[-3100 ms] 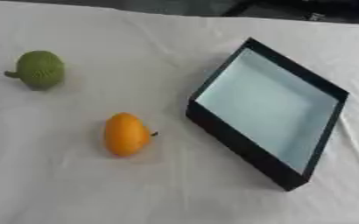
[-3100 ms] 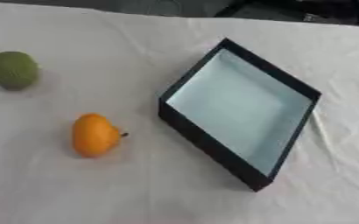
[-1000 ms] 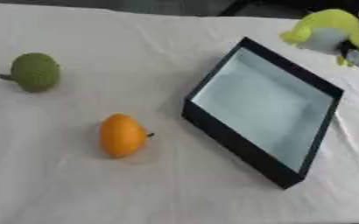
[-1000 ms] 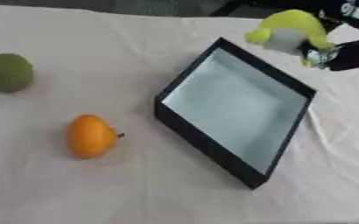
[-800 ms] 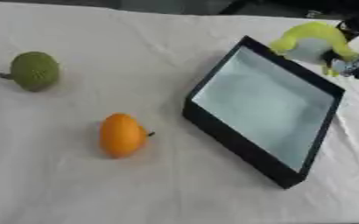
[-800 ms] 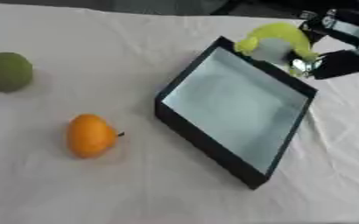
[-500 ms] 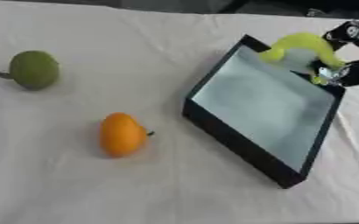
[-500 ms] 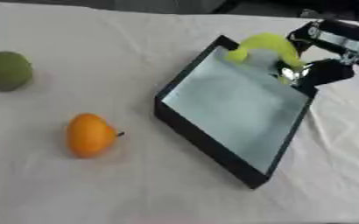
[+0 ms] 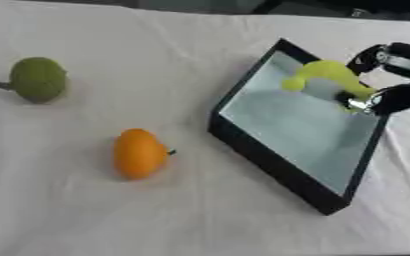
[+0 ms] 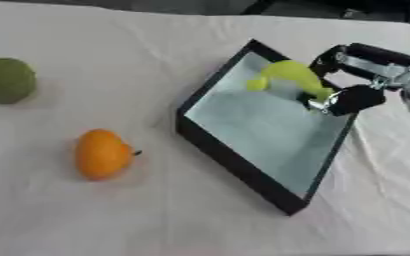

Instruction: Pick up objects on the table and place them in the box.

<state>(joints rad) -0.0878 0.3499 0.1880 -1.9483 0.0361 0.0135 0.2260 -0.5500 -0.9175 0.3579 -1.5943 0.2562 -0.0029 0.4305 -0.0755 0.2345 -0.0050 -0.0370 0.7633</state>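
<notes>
One hand shows, the robot's right hand (image 10: 353, 75), reaching in from the right edge over the far right corner of the black box (image 10: 235, 165). Its fingers and thumb are curled round a curved yellow-green object (image 10: 289, 75), shaped like a banana, which hangs above the box's pale inside, near the far corner, with its free end pointing away from the hand to the left. Whether the object touches the box's floor cannot be told. The box lies askew on the white cloth of the tabletop (image 9: 86, 215), its near corner well below and to the left of the hand. Well apart from the hand, far to its left and nearer the camera, an orange fruit (image 9: 139, 153) lies on the cloth well clear of the box's left wall. Farther left again, at about the hand's height in the view, sits a round green fruit (image 9: 37, 79) with a short stem. The left hand is out of sight.
</notes>
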